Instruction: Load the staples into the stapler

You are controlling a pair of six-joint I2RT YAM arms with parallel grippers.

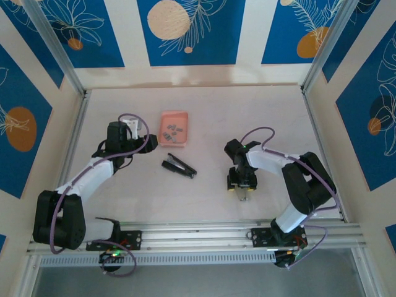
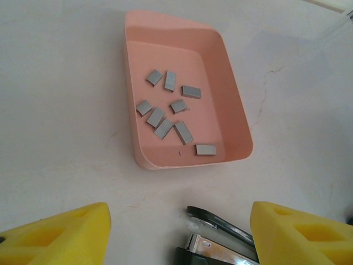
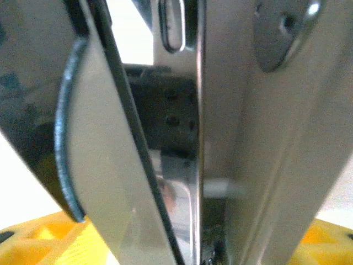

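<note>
Nearest: right fingers. Yellow tips sit at the bottom of the wrist view, with a shiny metal part standing between them. It is too close and blurred to name. Cannot tell if the fingers clamp it or just straddle it. Risk: with a partial grip, the smooth metal can slip or swing out once the arm moves. From the top these fingers point down at the table, well apart from the stapler.

Stapler: lies loose on the table, just short of the tray. The left wrist view shows it with the black top lifted off the metal channel, so it looks open for loading. Risk: nothing pins it, so a push from a strip can skid or turn it, or knock the top shut.

Left fingers: released, spread wide, nothing held. They hover just left of the tray, facing it.

Tray: pink, just beyond the stapler.

Staples: nine small grey strips scattered flat on the tray floor, a couple touching, none in the stapler.
- The strips are thin and flat, so the wide blunt tips may miss, pinch two at once, or drop one.
- The strip near the wall is hard to reach.
- The light tray may slide if nudged.
- A strip may go in crooked or upside down and jam.

Writing: none readable on the stapler, tray or staples. Wall panels carry blue leaf-and-circle art, no text.
</note>
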